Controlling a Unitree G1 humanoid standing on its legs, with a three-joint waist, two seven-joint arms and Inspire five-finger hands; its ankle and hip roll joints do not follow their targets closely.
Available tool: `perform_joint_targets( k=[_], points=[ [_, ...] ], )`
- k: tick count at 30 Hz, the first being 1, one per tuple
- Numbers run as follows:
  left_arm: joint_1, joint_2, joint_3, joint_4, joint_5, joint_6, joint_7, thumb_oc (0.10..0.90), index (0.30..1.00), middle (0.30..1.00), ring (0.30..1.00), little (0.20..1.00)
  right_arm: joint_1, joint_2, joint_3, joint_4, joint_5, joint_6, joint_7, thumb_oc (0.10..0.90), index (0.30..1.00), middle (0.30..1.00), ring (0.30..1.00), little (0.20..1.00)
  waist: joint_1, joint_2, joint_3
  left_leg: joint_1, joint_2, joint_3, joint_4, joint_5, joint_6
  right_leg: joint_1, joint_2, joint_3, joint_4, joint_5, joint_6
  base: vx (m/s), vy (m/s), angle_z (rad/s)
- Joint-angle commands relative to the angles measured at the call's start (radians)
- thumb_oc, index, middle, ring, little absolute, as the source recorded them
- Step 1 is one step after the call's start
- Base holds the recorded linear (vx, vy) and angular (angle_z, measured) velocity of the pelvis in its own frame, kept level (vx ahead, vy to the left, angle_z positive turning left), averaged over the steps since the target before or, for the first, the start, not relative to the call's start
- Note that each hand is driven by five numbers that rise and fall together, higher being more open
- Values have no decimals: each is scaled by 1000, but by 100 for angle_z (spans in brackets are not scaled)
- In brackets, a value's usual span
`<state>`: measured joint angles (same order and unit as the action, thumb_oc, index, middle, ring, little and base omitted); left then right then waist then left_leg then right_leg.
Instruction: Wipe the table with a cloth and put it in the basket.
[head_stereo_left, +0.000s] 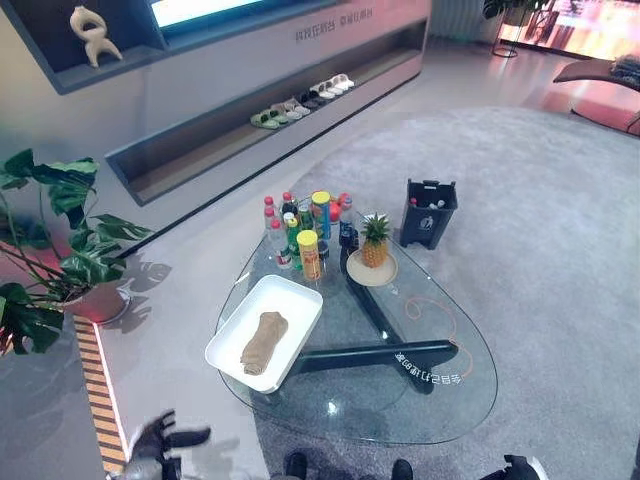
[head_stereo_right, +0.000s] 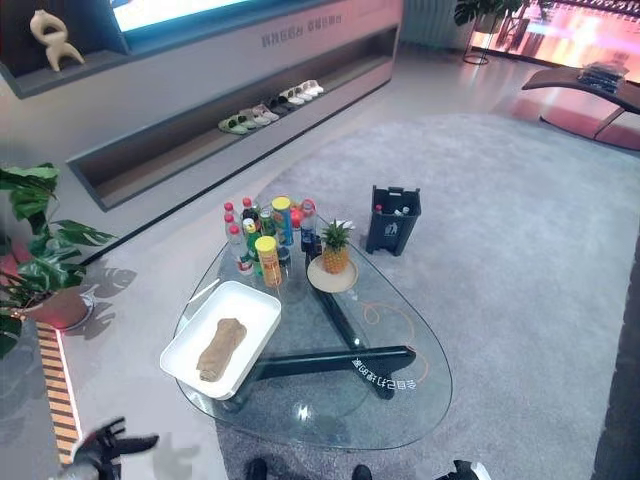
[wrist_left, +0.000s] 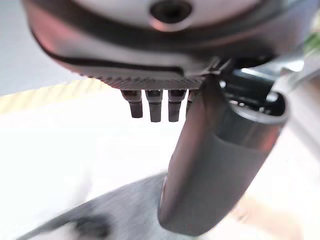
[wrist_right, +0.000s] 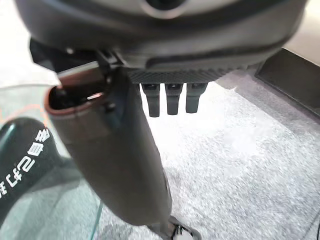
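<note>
A brown cloth (head_stereo_left: 264, 342) lies rolled lengthwise in a white tray-like basket (head_stereo_left: 290, 299) on the left part of the glass table (head_stereo_left: 430, 405). My left hand (head_stereo_left: 152, 446) hangs low beyond the table's near left corner, over the floor, with its fingers spread and nothing in them. In the left wrist view the left hand's thumb (wrist_left: 215, 165) stands straight with pale floor behind it. My right hand (head_stereo_left: 521, 468) shows off the table's near right corner. In its wrist view the right hand's thumb (wrist_right: 114, 160) and fingers are straight and hold nothing, above the carpet and the glass edge.
Several bottles and cans (head_stereo_left: 303, 228) crowd the table's far end, beside a pineapple (head_stereo_left: 375, 241) on a plate. A dark bin (head_stereo_left: 428, 212) stands on the grey carpet past the table. A potted plant (head_stereo_left: 52, 262) is at the left, and a low shelf with shoes (head_stereo_left: 300, 102) lines the far wall.
</note>
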<state>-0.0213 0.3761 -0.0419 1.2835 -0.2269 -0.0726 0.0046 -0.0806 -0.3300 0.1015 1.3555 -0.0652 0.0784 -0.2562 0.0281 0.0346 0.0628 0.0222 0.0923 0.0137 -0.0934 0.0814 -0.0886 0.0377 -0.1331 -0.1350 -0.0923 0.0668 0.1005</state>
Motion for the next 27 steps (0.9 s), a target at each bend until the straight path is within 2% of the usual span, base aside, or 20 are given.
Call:
perform_joint_targets(
  k=[1,7,15,27],
  points=[
    [-90,16,-15,31,70,-49,-16,800,900,900,900,900,-49,-18,28,39,-59,-2,4,800,900,900,900,900,10,-9,0,54,-45,49,6,-71,37,57,1,-39,5,-23,-1,0,0,0],
    [-75,-39,-85,63,167,7,-69,800,900,900,900,900,-55,11,55,44,-80,8,2,800,900,900,900,900,6,-17,-9,70,-45,51,6,-79,42,69,0,-36,5,-23,0,12,3,0],
    [-81,-55,-132,90,209,54,-102,800,900,900,900,900,-68,20,82,61,-100,17,30,800,900,900,900,900,-1,-21,-14,86,-40,58,6,-91,43,77,0,-29,5,-25,1,22,6,-1],
    [-78,-63,-136,90,218,60,-94,800,900,900,900,900,-65,29,94,64,-95,27,35,800,900,900,900,900,-2,-25,-15,90,-33,54,6,-90,42,79,1,-22,5,-24,0,3,-1,0]
  ],
)
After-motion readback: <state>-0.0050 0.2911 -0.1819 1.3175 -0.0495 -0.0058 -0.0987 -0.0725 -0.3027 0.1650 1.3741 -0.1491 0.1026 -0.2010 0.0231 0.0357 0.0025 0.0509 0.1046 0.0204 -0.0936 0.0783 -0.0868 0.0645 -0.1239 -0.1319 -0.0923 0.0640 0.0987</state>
